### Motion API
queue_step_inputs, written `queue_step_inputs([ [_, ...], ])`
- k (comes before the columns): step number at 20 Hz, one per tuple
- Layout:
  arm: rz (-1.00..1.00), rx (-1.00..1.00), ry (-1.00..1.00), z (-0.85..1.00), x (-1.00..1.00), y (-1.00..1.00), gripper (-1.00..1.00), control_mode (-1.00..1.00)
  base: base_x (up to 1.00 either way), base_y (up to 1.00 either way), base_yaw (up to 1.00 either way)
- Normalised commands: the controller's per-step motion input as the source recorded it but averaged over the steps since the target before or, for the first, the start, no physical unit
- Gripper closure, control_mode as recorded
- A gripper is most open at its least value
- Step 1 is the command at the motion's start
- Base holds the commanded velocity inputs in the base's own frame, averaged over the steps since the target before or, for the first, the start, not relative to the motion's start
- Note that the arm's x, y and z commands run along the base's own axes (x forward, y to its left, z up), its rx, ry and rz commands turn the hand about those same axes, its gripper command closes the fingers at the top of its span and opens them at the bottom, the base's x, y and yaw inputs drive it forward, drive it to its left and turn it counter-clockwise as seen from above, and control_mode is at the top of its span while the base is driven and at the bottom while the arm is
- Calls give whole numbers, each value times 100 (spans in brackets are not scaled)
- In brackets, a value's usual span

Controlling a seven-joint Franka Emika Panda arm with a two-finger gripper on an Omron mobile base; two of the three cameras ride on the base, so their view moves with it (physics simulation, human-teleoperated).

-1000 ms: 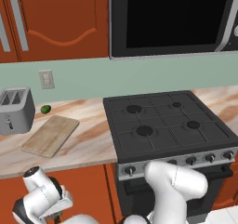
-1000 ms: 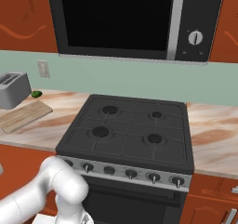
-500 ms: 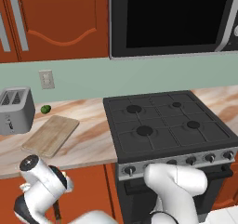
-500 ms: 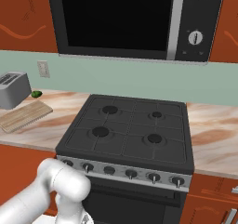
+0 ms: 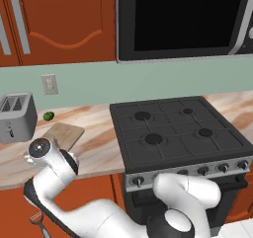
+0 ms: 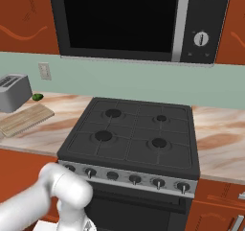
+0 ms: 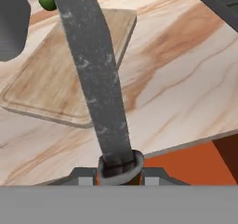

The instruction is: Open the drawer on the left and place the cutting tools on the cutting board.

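Observation:
My gripper (image 7: 116,174) is shut on a long, slim dark-grey cutting tool (image 7: 93,79) with a ring-like collar at its base; it stands up across the hand view. Behind it lies the tan cutting board (image 7: 51,74), across the middle of the blade. In the left base view my hand (image 5: 42,150) hovers at the counter's front edge, just in front of the cutting board (image 5: 63,133). A second small tool (image 5: 38,221) shows low at the left, below the counter. I cannot make out the drawer front behind the arm.
A silver toaster (image 5: 17,116) stands left of the board, with a small green fruit (image 5: 48,116) behind the board by the wall. The black stove (image 5: 178,133) borders the counter (image 5: 99,148) on the right. The microwave (image 6: 129,19) hangs above the stove.
My hand has risen from below the counter to the height of its front edge, carrying the dark-grey tool. Nothing else has moved.

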Motion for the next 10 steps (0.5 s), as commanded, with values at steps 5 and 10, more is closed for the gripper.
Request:
queue_step_inputs([
  [5, -12, 17, -16, 83, 100, 0, 100, -100, 0, 0, 0],
  [10, -3, 4, 0, 14, 40, -5, 100, -100, 0, 0, 0],
])
